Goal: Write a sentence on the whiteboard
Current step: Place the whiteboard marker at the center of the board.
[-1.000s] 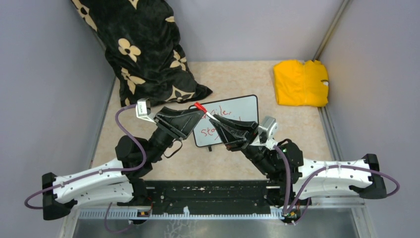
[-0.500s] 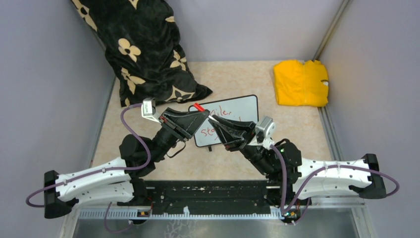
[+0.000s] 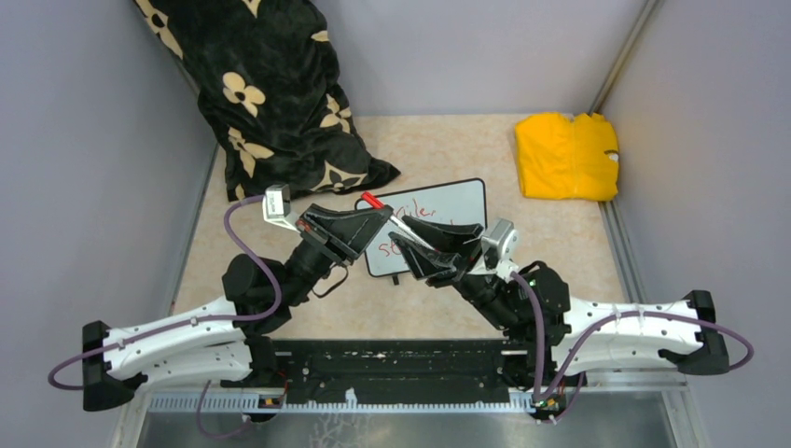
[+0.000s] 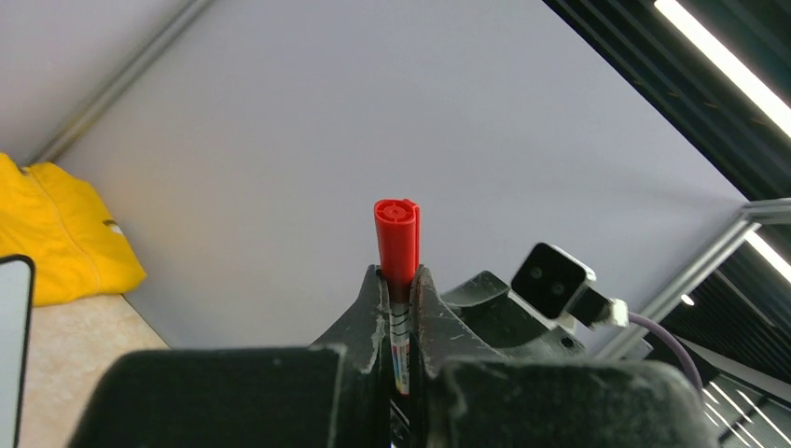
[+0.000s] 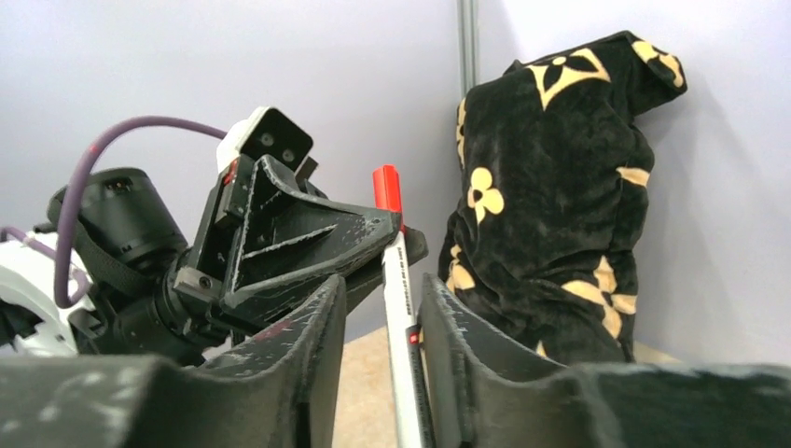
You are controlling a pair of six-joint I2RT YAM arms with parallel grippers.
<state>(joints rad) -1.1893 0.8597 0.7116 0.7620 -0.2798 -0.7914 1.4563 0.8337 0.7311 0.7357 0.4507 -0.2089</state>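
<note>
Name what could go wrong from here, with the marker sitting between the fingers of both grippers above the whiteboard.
1. The left gripper pinches the marker just below its red end, so the long body could swing or slip once the open right gripper backs away.
2. Both grippers crowd together over the whiteboard. A dropped marker or a low finger could smear the sentence.

From overhead I see the whiteboard (image 3: 452, 201) lying near the middle of the table (image 3: 438, 149). It is a small white rectangle with a thin black frame and rounded corners, turned slightly askew. The sentence (image 3: 412, 207) crosses it in thin red scrawl over two lines. I can read only fragments, since its lower left part is covered from my view.
</note>
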